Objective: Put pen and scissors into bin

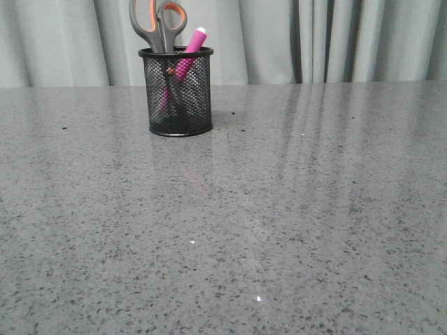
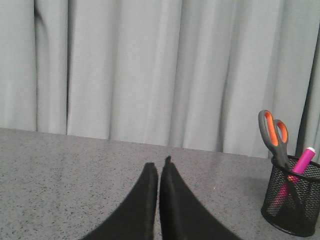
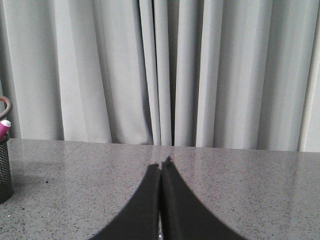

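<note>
Grey speckled stone makes up the tabletop (image 1: 293,209), which is backed by pale grey curtains (image 1: 335,38). Toward the left and far back on it, close to the curtains, the bin (image 1: 176,91) is seen standing upright. The scissors (image 1: 158,25) are held inside it, blades down and handles up, with the grey, orange-lined loops rising well above the rim. Just to their right, the pen (image 1: 187,57) is leaned inside the same bin, its white end tilted up to the right and poking just past the rim; its lower part is seen through the mesh. Both task things are thus contained in the bin. No arm is seen in the front view. In the left wrist view, the left claw (image 2: 159,167) is shown pressed shut on nothing above bare tabletop, well apart from the bin (image 2: 295,200), in which the scissors (image 2: 275,132) and pen (image 2: 302,162) stand. In the right wrist view, the right claw (image 3: 161,167) is likewise closed and empty, with only the edge of the bin (image 3: 5,170), the pen tip (image 3: 4,127) and part of a scissors loop caught at the frame border.
</note>
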Available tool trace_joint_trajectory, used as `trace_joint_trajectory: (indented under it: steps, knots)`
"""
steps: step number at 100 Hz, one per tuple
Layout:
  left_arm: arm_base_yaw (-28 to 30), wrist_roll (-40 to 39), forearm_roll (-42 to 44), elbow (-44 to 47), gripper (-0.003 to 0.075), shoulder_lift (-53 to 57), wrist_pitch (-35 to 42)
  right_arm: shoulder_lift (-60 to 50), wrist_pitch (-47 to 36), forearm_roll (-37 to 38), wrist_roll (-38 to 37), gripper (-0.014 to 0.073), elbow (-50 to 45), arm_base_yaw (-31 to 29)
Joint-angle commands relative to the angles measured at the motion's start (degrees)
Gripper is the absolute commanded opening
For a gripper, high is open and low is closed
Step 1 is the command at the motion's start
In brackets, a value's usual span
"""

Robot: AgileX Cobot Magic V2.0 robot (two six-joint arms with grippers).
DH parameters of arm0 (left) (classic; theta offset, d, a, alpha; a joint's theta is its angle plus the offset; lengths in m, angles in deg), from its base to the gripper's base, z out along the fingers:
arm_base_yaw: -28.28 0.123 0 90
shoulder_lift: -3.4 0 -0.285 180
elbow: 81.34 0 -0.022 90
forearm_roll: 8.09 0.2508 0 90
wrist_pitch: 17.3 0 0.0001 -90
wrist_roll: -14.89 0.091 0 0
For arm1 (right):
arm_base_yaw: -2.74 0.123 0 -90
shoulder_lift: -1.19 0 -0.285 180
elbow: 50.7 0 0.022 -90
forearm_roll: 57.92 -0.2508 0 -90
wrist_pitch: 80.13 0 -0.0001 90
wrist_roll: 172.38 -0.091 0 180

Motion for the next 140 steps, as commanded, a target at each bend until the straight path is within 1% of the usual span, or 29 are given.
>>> trace_joint_trajectory:
  steps: [1, 21, 28, 31, 32, 34, 38, 39, 40, 43, 44, 45, 46, 48, 51, 69, 74, 86, 93, 140]
  knots:
    - [0.1, -0.2, -0.5, -1.5, -0.0019, -0.6, 2.2, 0.1, -4.1, 1.3, 0.6, -0.0073, 1.5, -0.4]
    - [0.1, -0.2, -0.3, -1.5, -0.0019, -0.6, 2.4, 0.1, -4.1, 1.3, 0.6, -0.0073, 1.5, -0.4]
    - [0.1, -0.9, 4.3, -1.5, -0.0019, -0.8, 2.7, 0.1, -4.1, 1.3, 0.6, -0.0073, 1.5, -0.4]
    - [0.1, -3.4, 7.8, -1.5, -0.0019, -0.9, 2.7, 0.1, -4.1, 1.3, 0.6, -0.0073, 1.5, -0.4]
    - [0.1, -4.3, 9.0, -1.5, -0.0019, -0.9, 2.7, 0.1, -4.1, 1.3, 0.6, -0.0073, 1.5, -0.4]
    - [0.1, -9.2, 13.1, -1.5, -0.0019, -1.0, 2.8, 0.1, -4.1, 1.3, 0.6, -0.0073, 1.5, -0.4]
    - [0.1, -17.1, 23.8, -1.3, -0.0019, -1.1, 2.9, 0.1, -4.1, 1.3, 0.6, -0.0073, 1.5, -0.4]
    - [0.1, -20.6, 27.7, -1.2, -0.0019, -1.1, 2.9, 0.1, -4.1, 1.3, 0.6, -0.0073, 1.5, -0.4]
    - [0.1, -22.4, 29.6, -1.2, -0.0019, -1.1, 3.2, 0.1, -4.1, 1.3, 0.6, -0.0073, 1.5, -0.4]
    - [0.1, -31.2, 37.0, -0.6, -0.0019, -1.1, 3.9, 0.1, -4.1, 1.3, 0.6, -0.0073, 1.5, -0.4]
    - [0.1, -32.8, 40.4, -0.4, -0.0019, -1.1, 4.0, 0.1, -4.1, 1.3, 0.6, -0.0073, 1.5, -0.4]
    - [0.1, -34.4, 42.0, -0.3, -0.0019, -1.1, 4.3, 0.1, -4.1, 1.3, 0.6, -0.0073, 1.5, -0.4]
    - [0.1, -37.2, 44.8, 0.1, -0.0019, -1.1, 4.5, 0.1, -4.1, 1.3, 0.6, -0.0073, 1.5, -0.4]
    - [0.1, -40.6, 47.2, 0.7, -0.0019, -1.1, 4.9, 0.1, -4.1, 1.3, 0.6, -0.0073, 1.5, -0.4]
    - [0.1, -43.4, 50.8, 1.6, -0.0019, -1.1, 5.4, 0.1, -4.1, 1.3, 0.6, -0.0073, 1.5, -0.4]
    - [0.1, -45.8, 53.8, 7.6, -0.0019, 0.1, 5.7, 0.1, -4.1, 1.3, 0.6, -0.0073, 1.5, -0.4]
    - [0.1, -47.1, 55.2, 9.1, -0.0019, 1.3, 5.7, 0.1, -4.1, 1.3, 0.6, -0.0073, 1.5, -0.4]
    - [0.1, -48.1, 55.2, 13.4, -0.0019, 5.5, 5.7, 0.1, -4.1, 1.3, 0.6, -0.0073, 1.5, -0.4]
    - [0.1, -48.1, 55.1, 13.2, -0.0019, 7.8, 0.2, 0.1, -4.1, 1.3, 0.6, -0.0073, 1.5, -0.4]
    - [0.1, -48.1, 55.0, 13.4, -0.0019, 7.6, -0.7, 0.1, -3.9, 1.3, 0.6, -0.0073, 1.5, -0.4]
